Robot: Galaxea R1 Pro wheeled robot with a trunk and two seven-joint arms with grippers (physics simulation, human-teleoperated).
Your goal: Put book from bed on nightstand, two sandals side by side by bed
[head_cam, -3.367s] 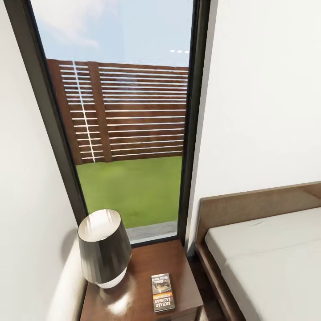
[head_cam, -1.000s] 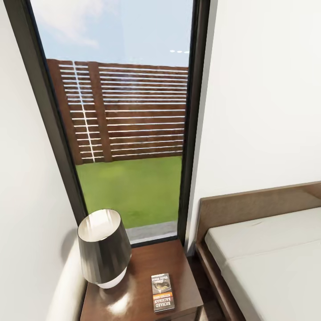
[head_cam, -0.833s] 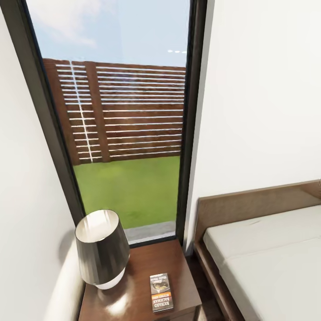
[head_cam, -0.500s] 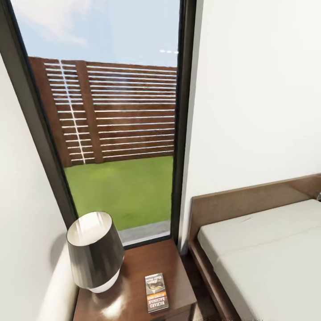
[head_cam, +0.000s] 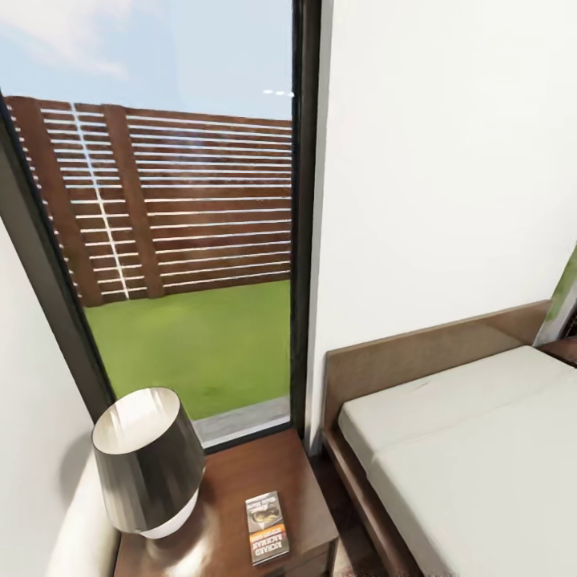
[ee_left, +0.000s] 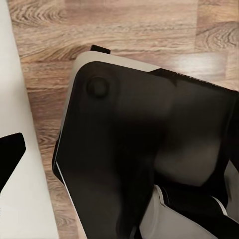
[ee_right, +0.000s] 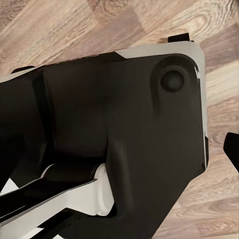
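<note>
Nightstand (head_cam: 300,489) top: lamp (head_cam: 147,463) takes half nearer white wall, book (head_cam: 267,527) lies flat near front edge, apart from lamp base. Bare wood open between book and window (head_cam: 184,240), also on strip toward bed (head_cam: 473,449).
Narrow gap between nightstand and bed frame, floor visible there.
Mattress bare, open from above; low headboard against wall.
Wrist views: robot's dark base (ee_left: 144,154) close below, plank floor (ee_left: 129,30) around it.

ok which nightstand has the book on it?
The nightstand beside the window, to the left of the bed in the head view; the book lies flat by the lamp. Only a corner of another dark piece shows past the bed.
</note>
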